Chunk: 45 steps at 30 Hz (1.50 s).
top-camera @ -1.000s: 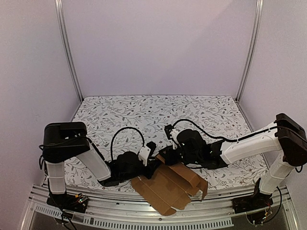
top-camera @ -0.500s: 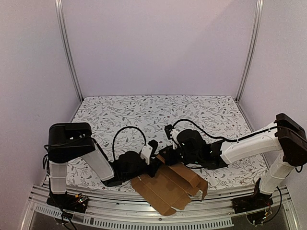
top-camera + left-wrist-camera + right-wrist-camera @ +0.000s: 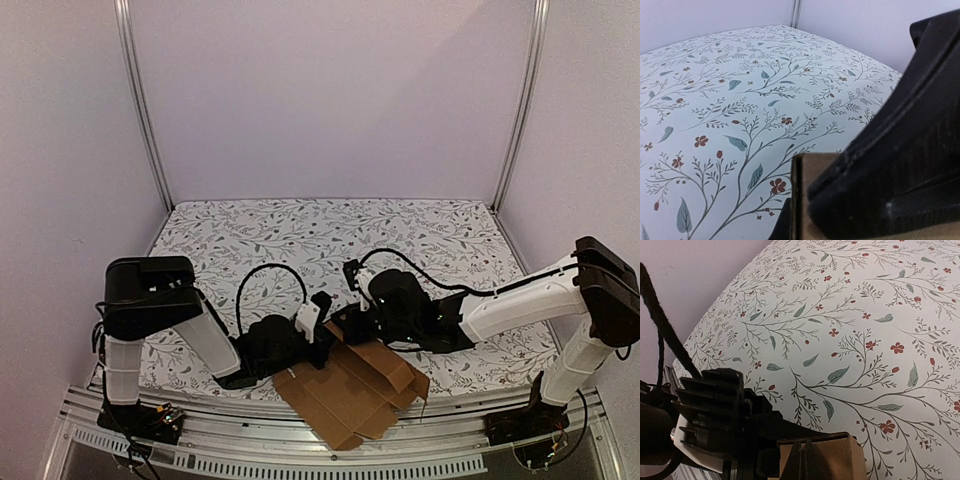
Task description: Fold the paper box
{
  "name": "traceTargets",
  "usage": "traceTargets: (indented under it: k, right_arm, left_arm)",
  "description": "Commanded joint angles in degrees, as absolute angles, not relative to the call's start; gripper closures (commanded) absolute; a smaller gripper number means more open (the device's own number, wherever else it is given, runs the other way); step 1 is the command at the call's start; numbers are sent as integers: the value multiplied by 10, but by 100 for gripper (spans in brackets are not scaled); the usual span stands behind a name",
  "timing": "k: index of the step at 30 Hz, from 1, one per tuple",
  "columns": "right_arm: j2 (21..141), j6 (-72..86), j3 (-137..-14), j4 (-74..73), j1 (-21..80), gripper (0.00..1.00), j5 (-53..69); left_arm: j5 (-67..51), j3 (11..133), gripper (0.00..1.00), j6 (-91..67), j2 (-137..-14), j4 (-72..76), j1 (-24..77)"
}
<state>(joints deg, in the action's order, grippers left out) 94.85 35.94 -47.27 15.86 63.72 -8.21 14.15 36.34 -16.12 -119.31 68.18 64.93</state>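
The paper box [image 3: 350,397] is a brown cardboard sheet, partly folded, lying at the table's near edge between the two arms. My left gripper [image 3: 322,343] meets its far left corner. In the left wrist view the box's upright cardboard edge [image 3: 801,185] sits pinched between my fingers [image 3: 890,170], so my left gripper [image 3: 796,212] is shut on it. My right gripper [image 3: 347,333] is at the box's far edge. In the right wrist view my right gripper [image 3: 803,462] has its thin fingertips pressed together on a raised flap of the box [image 3: 840,457].
A floral-patterned cloth [image 3: 330,240] covers the table out to the back and side walls. The left arm's black wrist and cable [image 3: 710,410] stand close to the left of my right gripper. The box hangs over the metal rail [image 3: 250,440] at the near edge.
My left gripper has closed on the cardboard edge, and the left arm has shifted a little to the right. The box's right-hand flaps have settled slightly lower.
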Motion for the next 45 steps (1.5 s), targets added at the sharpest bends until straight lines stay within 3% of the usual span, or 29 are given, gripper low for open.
traceTargets:
  k: [1, 11, 16, 24, 28, 35, 42, 45]
  right_arm:
    - [955, 363, -473, 125, 641, 100, -80]
    - [951, 363, -476, 122, 642, 100, -81]
    - [953, 363, -478, 120, 642, 100, -80]
    - [954, 360, -481, 118, 643, 100, -78]
    - [954, 359, -482, 118, 644, 100, -78]
    - [954, 361, -480, 116, 647, 100, -83]
    - [946, 362, -482, 109, 648, 100, -93]
    - [925, 354, -482, 90, 648, 93, -108]
  left_arm:
    - [142, 368, 100, -170, -1205, 692, 645]
    - [154, 365, 100, -168, -1189, 670, 645]
    - [159, 359, 84, -176, -1180, 658, 645]
    - [164, 335, 79, -188, -1167, 654, 646]
    - [166, 331, 80, -188, -1161, 654, 647]
    - [163, 330, 99, -188, -1153, 649, 648]
    - [167, 325, 100, -180, -1139, 647, 649]
    - [182, 326, 100, -170, -1125, 622, 650]
